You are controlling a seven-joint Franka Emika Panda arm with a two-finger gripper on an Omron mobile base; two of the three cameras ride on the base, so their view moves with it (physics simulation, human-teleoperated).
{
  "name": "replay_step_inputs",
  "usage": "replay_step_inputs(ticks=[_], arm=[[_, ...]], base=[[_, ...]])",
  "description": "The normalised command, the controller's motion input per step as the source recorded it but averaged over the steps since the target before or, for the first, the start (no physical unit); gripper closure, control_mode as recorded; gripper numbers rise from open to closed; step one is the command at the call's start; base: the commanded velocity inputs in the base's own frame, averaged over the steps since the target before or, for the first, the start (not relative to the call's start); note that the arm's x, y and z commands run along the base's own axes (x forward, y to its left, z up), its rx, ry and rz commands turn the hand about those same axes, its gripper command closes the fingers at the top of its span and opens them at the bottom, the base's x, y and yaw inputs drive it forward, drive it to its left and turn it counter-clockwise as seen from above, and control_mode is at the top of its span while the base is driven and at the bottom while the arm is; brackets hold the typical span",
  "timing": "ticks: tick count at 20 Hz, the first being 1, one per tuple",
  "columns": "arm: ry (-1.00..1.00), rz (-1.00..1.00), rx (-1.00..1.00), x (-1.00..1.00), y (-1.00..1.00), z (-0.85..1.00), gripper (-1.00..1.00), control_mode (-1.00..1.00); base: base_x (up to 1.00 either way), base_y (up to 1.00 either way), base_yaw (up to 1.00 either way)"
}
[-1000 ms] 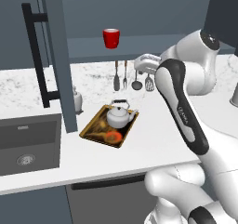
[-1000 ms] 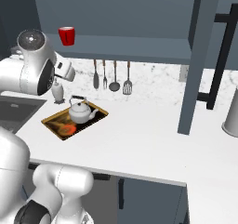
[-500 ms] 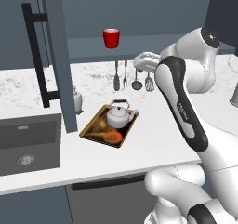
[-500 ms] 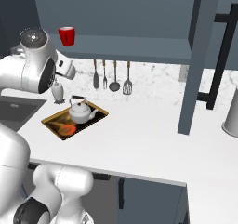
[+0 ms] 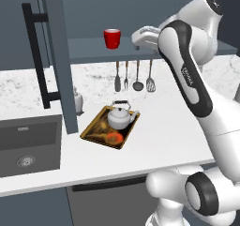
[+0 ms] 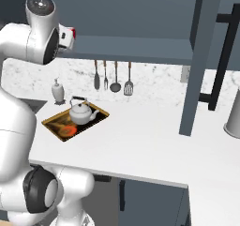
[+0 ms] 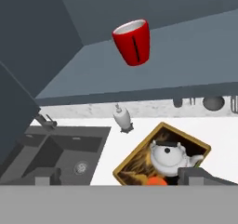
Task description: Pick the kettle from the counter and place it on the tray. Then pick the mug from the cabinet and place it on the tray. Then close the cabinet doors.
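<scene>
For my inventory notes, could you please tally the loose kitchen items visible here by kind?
Kettle, on the tray: 1
Tray: 1
Red mug, on the cabinet shelf: 1
Hanging utensils: 4
White dispenser bottle: 1
Total: 8

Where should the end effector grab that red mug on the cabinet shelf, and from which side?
Grip the mug across its round body, coming in level from the open front of the cabinet. It stands upright, alone on the shelf, so both sides look free for the open end effector.
</scene>
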Motion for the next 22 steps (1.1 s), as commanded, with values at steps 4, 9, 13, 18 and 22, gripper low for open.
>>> replay_step_inputs(ticks=[4,9,13,18,22], arm=[[0.01,0.05,-0.08,0.47,0.17,-0.04,-1.0,-1.0],[0.0,0.06,-0.05,0.37,0.28,-0.12,-1.0,-1.0],[-0.03,0.08,-0.07,0.25,0.14,-0.23,-1.0,-1.0],[-0.17,0.13,-0.11,0.16,0.0,-0.35,-1.0,-1.0],[-0.14,0.12,-0.03,0.09,0.0,-0.04,-1.0,-1.0]], base=[[0.0,0.0,0.0],[0.0,0.0,0.0],[0.0,0.0,0.0],[0.0,0.0,0.0],[0.0,0.0,0.0]])
